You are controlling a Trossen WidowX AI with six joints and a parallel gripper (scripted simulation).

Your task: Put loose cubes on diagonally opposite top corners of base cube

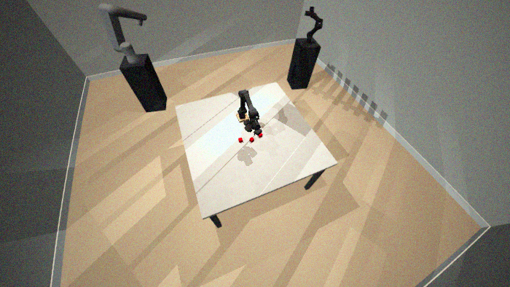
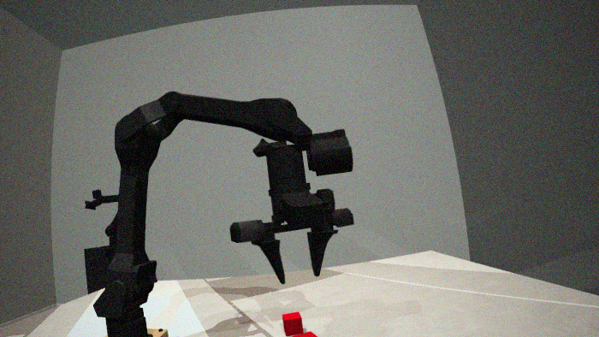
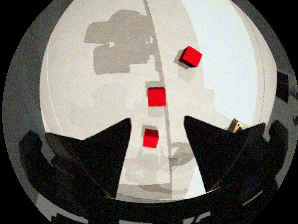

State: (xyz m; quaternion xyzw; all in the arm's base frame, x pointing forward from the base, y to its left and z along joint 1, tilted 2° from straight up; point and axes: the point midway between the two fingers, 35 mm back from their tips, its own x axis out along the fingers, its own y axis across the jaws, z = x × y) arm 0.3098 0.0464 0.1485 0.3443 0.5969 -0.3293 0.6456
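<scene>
Three red cubes lie apart on the table; they look alike, so I cannot tell which is the fixed base. One cube (image 1: 260, 135) (image 2: 293, 323) (image 3: 150, 138) is closest to the fingers in the wrist view. The middle cube (image 1: 251, 139) (image 2: 307, 334) (image 3: 156, 97) is partly cut off in the exterior view. The third cube (image 1: 240, 140) (image 3: 191, 57) sits turned at an angle in the wrist view and is out of the exterior view. My gripper (image 1: 258, 132) (image 2: 299, 279) (image 3: 157, 121) is open and empty, pointing down, well above the table.
The white table (image 1: 269, 175) carries my arm (image 1: 243, 98) (image 2: 134, 201) on its wooden base plate (image 1: 239, 119). Two black pedestals (image 1: 146, 85) (image 1: 303, 65) with other arms stand on the floor beyond the table. Shadows fall across the table top.
</scene>
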